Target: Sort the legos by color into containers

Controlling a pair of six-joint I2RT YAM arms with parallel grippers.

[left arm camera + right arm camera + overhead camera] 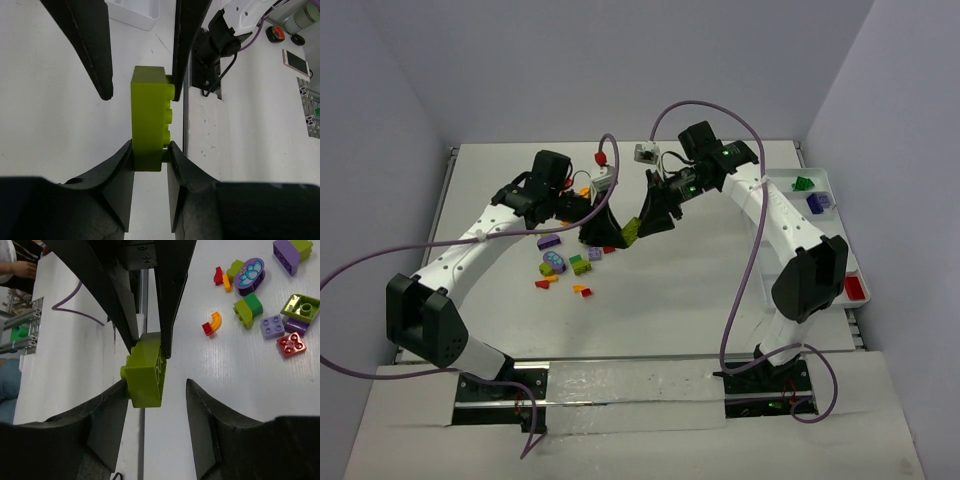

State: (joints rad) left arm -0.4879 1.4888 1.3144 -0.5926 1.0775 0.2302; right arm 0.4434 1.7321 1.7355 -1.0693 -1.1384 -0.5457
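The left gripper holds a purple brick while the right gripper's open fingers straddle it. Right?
The brick is lime-yellow, not purple, as the left wrist view shows. The left gripper holds it; the right gripper has its open fingers straddling it.
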